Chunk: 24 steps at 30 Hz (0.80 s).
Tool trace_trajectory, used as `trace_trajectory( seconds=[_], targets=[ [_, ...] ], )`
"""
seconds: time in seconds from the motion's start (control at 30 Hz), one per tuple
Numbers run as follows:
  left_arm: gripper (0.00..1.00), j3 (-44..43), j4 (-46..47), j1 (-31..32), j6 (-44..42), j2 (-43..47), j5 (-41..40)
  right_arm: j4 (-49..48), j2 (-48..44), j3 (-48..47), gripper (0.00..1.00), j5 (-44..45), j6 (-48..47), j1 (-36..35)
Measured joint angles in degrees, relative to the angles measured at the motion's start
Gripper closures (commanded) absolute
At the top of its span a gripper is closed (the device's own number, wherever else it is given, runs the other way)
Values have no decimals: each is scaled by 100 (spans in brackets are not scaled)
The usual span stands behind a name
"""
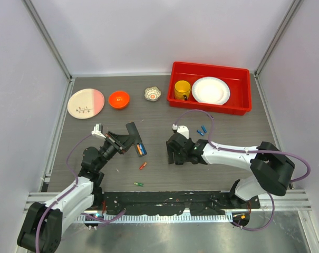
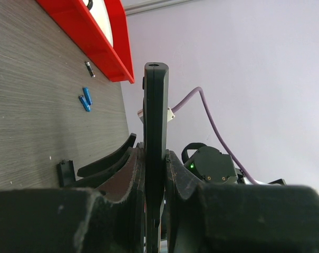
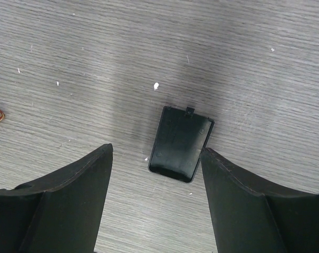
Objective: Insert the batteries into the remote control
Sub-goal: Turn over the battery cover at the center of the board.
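My left gripper (image 1: 123, 141) is shut on the remote control (image 1: 134, 136), a slim black bar held tilted above the table. In the left wrist view the remote control (image 2: 155, 105) stands edge-on between the brown pads (image 2: 127, 174). Orange and blue batteries (image 1: 141, 149) show at its near end. Loose batteries lie on the table: an orange-red one (image 1: 143, 165), a green one (image 1: 138, 184) and two blue ones (image 1: 202, 130). My right gripper (image 3: 156, 150) hangs open, low over a small squarish black flat piece (image 3: 180, 143), with one finger on each side.
A red bin (image 1: 238, 100) at the back right holds a yellow mug (image 1: 182, 90) and a white plate (image 1: 210, 90). An orange bowl (image 1: 118, 99), a pink and cream plate (image 1: 86, 103) and a small patterned cup (image 1: 153, 94) stand along the back.
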<state>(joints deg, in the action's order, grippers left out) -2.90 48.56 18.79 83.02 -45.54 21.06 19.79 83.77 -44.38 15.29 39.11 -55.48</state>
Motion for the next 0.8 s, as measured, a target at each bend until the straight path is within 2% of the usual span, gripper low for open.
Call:
trace_trajectory(
  seconds=[0.7, 0.8],
  targets=[
    [100, 0, 0, 0, -17, 4, 0, -111, 203, 79, 27, -39, 17, -2],
    [100, 0, 0, 0, -35, 7, 0, -151, 212, 87, 30, -37, 26, -2]
  ],
)
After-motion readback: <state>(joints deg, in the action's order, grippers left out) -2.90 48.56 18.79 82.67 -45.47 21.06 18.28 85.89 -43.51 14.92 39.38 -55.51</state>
